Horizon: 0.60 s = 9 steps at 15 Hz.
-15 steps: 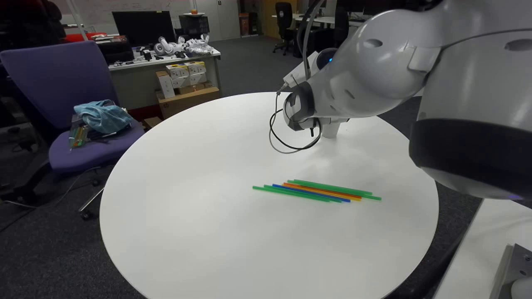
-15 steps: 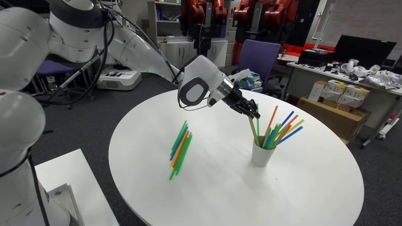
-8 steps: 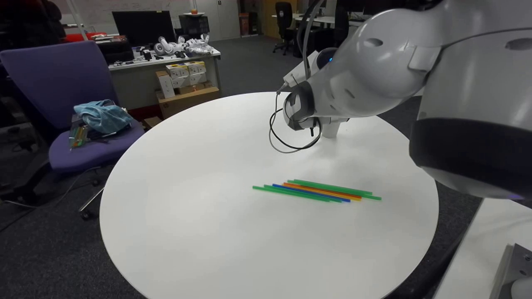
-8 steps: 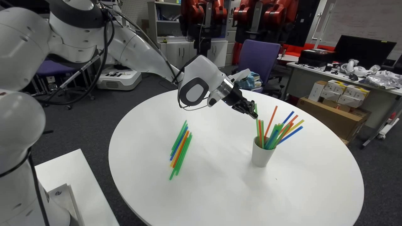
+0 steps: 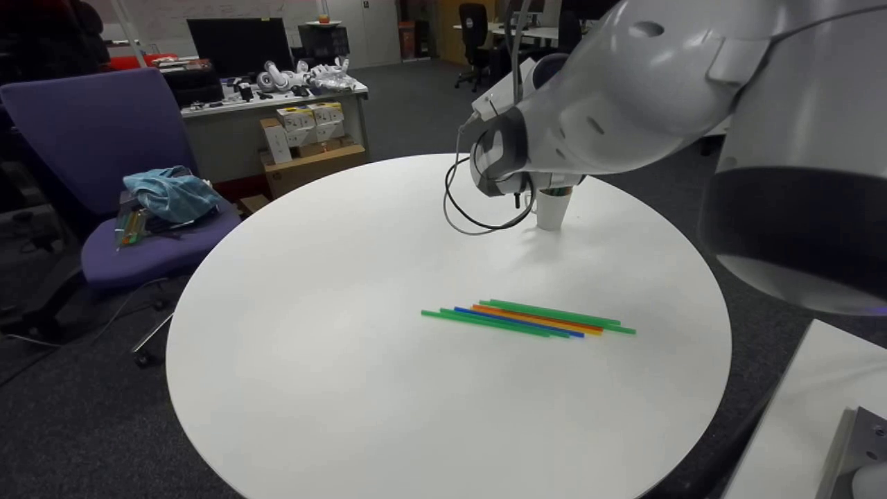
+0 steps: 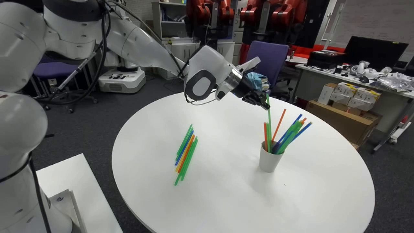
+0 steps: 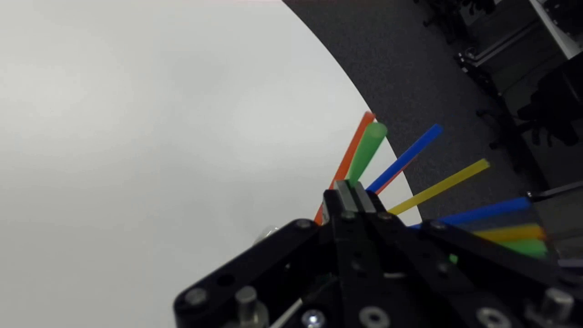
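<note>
My gripper (image 6: 267, 107) is shut on a green straw (image 6: 269, 117), near its upper end. The straw also shows between the fingertips in the wrist view (image 7: 368, 146). It stands nearly upright above a white cup (image 6: 270, 162), its lower part running down among other straws; its lower end cannot be made out. The cup also shows in an exterior view (image 5: 552, 212), partly behind the wrist. Several straws lean in the cup, among them an orange one (image 6: 279, 124). A blue straw (image 7: 410, 156) and a yellow straw (image 7: 441, 185) are right of the fingertips in the wrist view.
Several green, blue, yellow and orange straws (image 5: 527, 320) lie side by side on the round white table (image 5: 298, 360); they also show in an exterior view (image 6: 186, 155). A purple chair (image 5: 104, 138) with a blue cloth stands beyond the table's edge.
The arm and gripper have risen, drawing the green straw upward. Straws in the cup have shifted; an orange and a green one near it now stand more upright. The straws on the table have not moved.
</note>
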{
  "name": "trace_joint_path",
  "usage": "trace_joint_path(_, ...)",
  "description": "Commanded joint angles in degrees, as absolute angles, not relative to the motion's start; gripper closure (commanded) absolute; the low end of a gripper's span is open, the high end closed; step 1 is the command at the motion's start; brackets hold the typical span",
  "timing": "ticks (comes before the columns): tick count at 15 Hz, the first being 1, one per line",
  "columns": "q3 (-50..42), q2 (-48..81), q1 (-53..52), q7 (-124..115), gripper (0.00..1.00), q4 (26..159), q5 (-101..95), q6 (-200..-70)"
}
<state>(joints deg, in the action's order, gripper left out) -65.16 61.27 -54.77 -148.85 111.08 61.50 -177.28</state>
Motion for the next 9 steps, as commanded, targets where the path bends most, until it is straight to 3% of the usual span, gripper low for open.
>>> trace_joint_path(1,-67.4,51.6,-57.9,-142.7,1.00,114.4,60.4,-175.7)
trace_joint_path(8,-67.7,40.2,-57.7,-130.0,1.00,112.9,55.8,-159.2)
trace_joint_path(9,-64.4,36.1,-54.9,-132.5,1.00,113.0,48.8,-158.9)
